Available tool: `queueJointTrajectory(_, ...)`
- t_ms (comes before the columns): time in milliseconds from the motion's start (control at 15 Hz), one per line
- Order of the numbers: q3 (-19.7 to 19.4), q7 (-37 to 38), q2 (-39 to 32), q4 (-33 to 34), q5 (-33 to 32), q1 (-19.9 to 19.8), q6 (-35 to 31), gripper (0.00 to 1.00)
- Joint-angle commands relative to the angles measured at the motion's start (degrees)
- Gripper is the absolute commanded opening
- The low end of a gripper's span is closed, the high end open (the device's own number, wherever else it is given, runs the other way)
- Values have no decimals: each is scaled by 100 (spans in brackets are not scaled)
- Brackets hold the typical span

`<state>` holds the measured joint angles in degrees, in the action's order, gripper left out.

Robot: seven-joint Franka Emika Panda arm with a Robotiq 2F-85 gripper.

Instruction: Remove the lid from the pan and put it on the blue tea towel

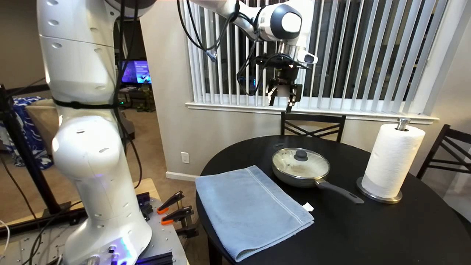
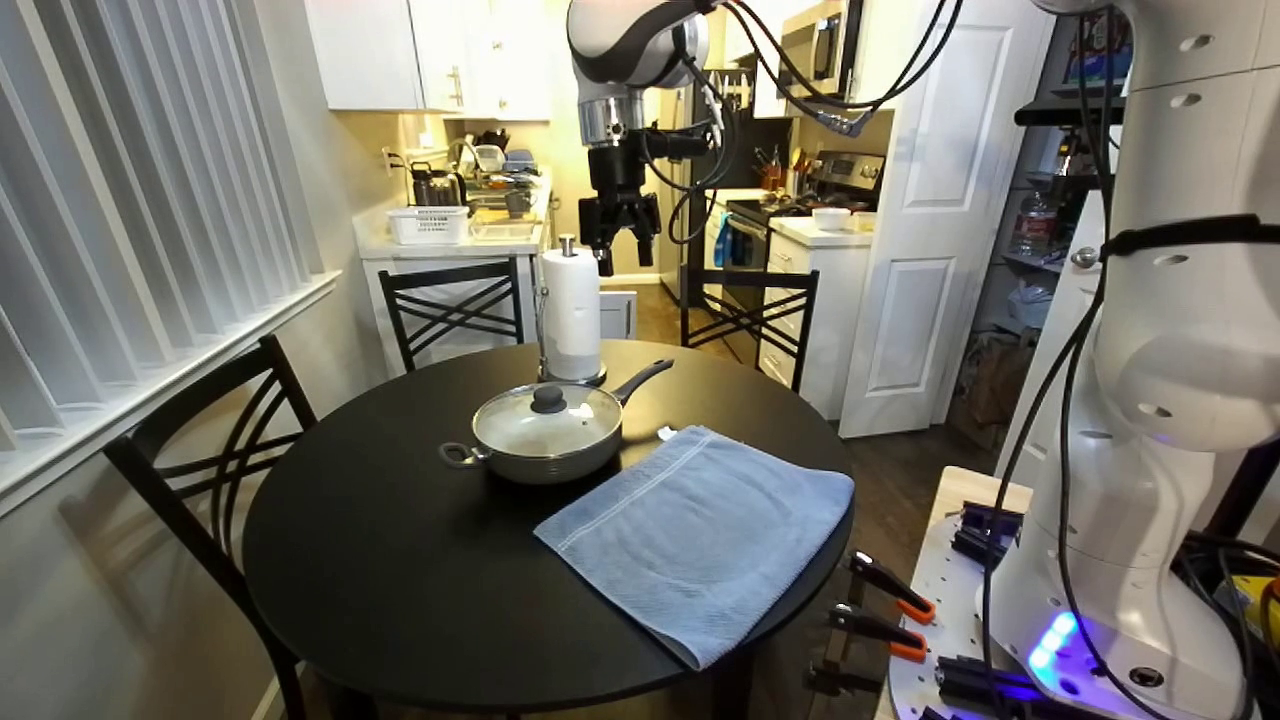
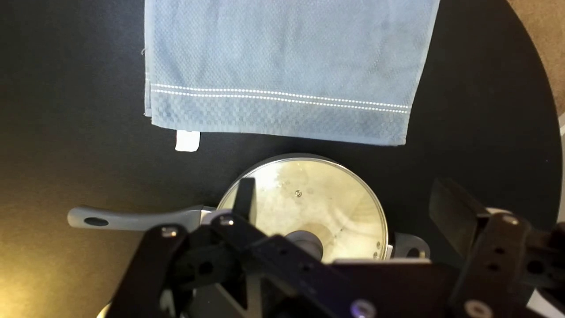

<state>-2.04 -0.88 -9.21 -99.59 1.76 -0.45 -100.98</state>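
Observation:
The glass lid (image 1: 287, 163) with its dark knob sits on the pan (image 1: 298, 182) on the round black table. The lid (image 2: 520, 432) and pan (image 2: 550, 468) also show in an exterior view. The blue tea towel (image 1: 250, 206) lies flat beside the pan, also seen in an exterior view (image 2: 710, 520). My gripper (image 1: 282, 102) is open and empty, high above the table; it also shows in an exterior view (image 2: 627, 255). In the wrist view the open gripper (image 3: 351, 198) is above the lid (image 3: 335, 212), partly hiding the knob and pan. The towel (image 3: 282, 62) lies beyond.
A white paper towel roll (image 1: 393, 162) on a metal stand is near the pan's long handle (image 1: 340, 192). Chairs (image 2: 230, 480) stand round the table (image 2: 400, 600). A window with blinds (image 1: 331, 55) is behind the gripper. A white tag (image 3: 187, 140) sticks out from the towel.

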Motion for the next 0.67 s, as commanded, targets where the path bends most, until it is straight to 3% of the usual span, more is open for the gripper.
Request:
queueJointTrajectory(0,37,2,-3,14,-5,-36,15,100)
queueJointTrajectory(133,37,2,-3,14,-5,-36,15,100)
queueJointTrajectory(333,103,418,-703,289,-181,109,-490,100)
queueJointTrajectory(600,77,1162,-1818,539,-357,319,-1910,100)
